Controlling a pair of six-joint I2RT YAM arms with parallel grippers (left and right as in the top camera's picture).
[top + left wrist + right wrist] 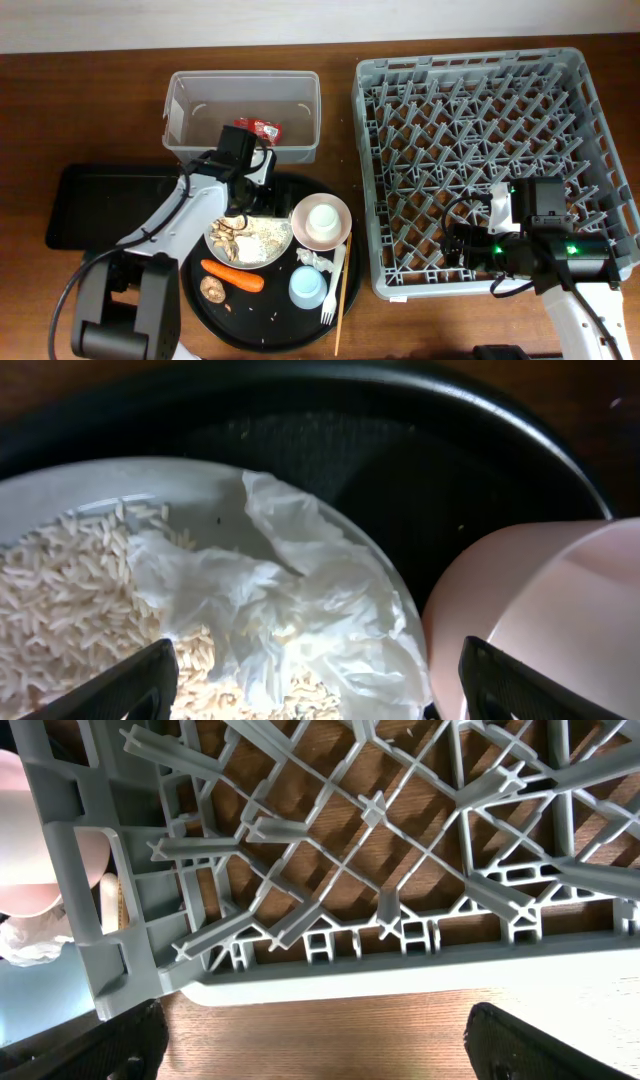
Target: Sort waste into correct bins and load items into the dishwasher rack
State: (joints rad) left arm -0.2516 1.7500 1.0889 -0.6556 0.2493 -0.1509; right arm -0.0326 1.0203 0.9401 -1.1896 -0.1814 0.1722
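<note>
A white plate [268,252] with rice and a crumpled white napkin [290,610] sits on the round black tray [190,300]. My left gripper [315,685] is open, its fingers on either side of the napkin, just above it. A pink bowl [321,221] stands right of the plate and shows in the left wrist view [540,610]. A carrot [232,276], a light blue cup [308,287], a white fork [332,285] and a chopstick [343,295] also lie on the tray. My right gripper [315,1040] is open and empty over the grey dishwasher rack's [480,150] front left edge.
A clear bin [243,112] with a red wrapper [264,129] stands behind the tray. A flat black tray [100,205] lies at the left. A crumpled paper [313,259] and a brown food piece [211,289] are on the round tray.
</note>
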